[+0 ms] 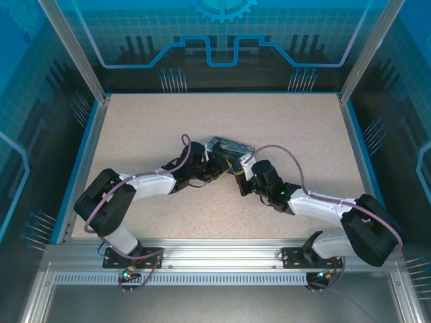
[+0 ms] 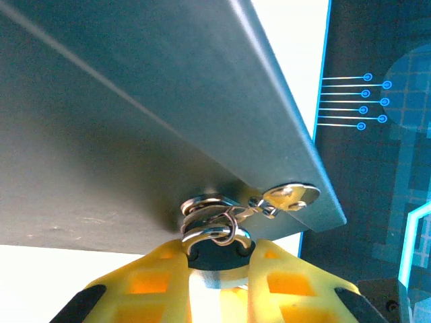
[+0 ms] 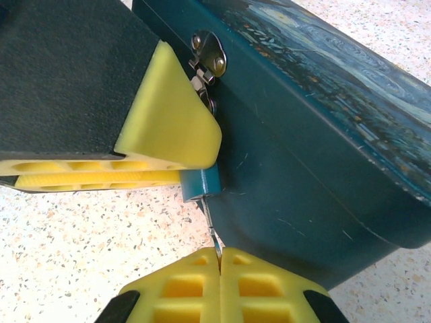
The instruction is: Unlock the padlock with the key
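Top view first: both arms had met at the painted box (image 1: pixel 229 144) in the middle of the table (image 1: pixel 135 121). The left gripper (image 1: pixel 214 163) and right gripper (image 1: pixel 244 168) crowded its near side. The lock was too small to pick out here. The box lay free on the tabletop, so any sideways shove from either arm could have slid it and dragged everything out of line.

Left wrist: the yellow fingers were clamped on the dark body of the padlock (image 2: pixel 216 257), hard against the box wall. Its shackle was threaded through the rings beside the hasp (image 2: pixel 291 196). If that clamp was shallow, the lock could have swivelled on the rings the moment torque arrived.

Right wrist: the fingertips were pressed together on the key (image 3: pixel 209 225), a thin sliver rising to the underside of the bluish lock body. Whether it was fully seated, I couldn't tell. The pinch looked tiny, right at the tips. A turn might have spun the key in the pads instead of the cylinder, and an off-axis twist could have bent or popped it out.
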`<state>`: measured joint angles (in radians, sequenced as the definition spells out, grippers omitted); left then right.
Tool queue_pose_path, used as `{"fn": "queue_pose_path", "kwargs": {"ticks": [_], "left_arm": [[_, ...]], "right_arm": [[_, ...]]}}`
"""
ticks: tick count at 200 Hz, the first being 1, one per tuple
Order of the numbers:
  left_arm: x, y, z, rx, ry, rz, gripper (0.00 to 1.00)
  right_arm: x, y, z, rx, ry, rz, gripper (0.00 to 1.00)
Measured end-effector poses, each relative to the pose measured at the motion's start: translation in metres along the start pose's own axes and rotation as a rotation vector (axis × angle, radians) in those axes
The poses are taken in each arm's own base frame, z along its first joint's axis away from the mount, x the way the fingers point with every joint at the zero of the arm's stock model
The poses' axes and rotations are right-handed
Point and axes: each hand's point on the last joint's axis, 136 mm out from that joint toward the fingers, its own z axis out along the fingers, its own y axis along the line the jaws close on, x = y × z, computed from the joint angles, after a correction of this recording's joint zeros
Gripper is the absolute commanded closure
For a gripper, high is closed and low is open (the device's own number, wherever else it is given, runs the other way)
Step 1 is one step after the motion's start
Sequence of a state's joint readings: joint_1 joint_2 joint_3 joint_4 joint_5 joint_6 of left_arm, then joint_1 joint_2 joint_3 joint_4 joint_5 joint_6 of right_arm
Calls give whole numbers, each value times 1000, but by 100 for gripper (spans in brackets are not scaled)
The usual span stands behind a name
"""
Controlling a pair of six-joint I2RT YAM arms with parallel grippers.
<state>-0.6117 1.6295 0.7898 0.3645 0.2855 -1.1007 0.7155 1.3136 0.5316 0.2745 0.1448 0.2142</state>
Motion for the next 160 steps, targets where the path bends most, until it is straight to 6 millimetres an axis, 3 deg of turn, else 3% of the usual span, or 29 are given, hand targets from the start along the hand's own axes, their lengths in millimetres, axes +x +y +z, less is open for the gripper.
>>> {"fn": "queue_pose_path", "kwargs": {"ticks": [59,160], "left_arm": [[-5,-1,0,1,-21,-7,99],[-13,3,-1,-13,-61,-55,100]], "right_arm": [[-9,0,2,1,-52,-22,100],[-5,2,17,-16,-77,-27,100]]}}
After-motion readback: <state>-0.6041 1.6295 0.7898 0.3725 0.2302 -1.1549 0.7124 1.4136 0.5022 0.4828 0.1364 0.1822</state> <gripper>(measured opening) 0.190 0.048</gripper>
